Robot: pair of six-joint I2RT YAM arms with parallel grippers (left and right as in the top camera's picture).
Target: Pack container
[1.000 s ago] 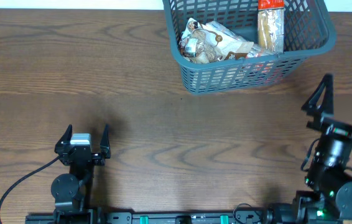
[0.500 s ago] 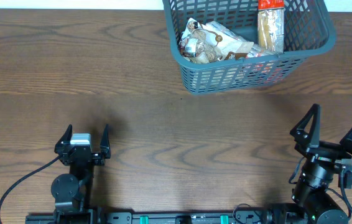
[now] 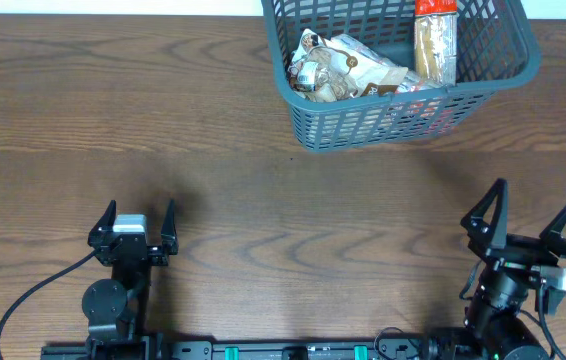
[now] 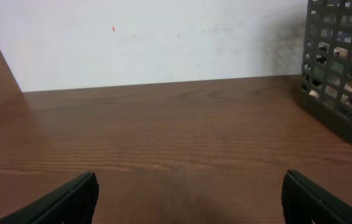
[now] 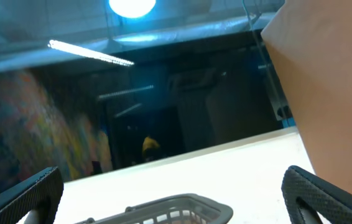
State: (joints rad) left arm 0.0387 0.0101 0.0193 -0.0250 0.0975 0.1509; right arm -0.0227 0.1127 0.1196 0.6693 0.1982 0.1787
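Packing stage, apparently at or near its end. The container (image 3: 383, 122), a grey-blue lattice basket, stands on the wooden table (image 3: 263, 200) at the upper right of the overhead frame. It holds a crumpled white-and-brown packet (image 3: 348, 68) on its left side and a tall tan packet with a red top (image 3: 436, 40) on its right. Something reddish (image 3: 423, 112) shows through the front mesh. No packet is seen outside the basket, so little or nothing seems left to load.

The left gripper (image 3: 140, 206), at lower left, is spread and empty. The right gripper (image 3: 540, 192), at lower right, is spread wide and also empty. Both are well apart from the basket.

In the left wrist view the basket wall (image 4: 341, 74) fills the right edge. In the right wrist view only its rim (image 5: 170, 208) shows, at the bottom.

Packet print is too small to read, and no brand can be named.
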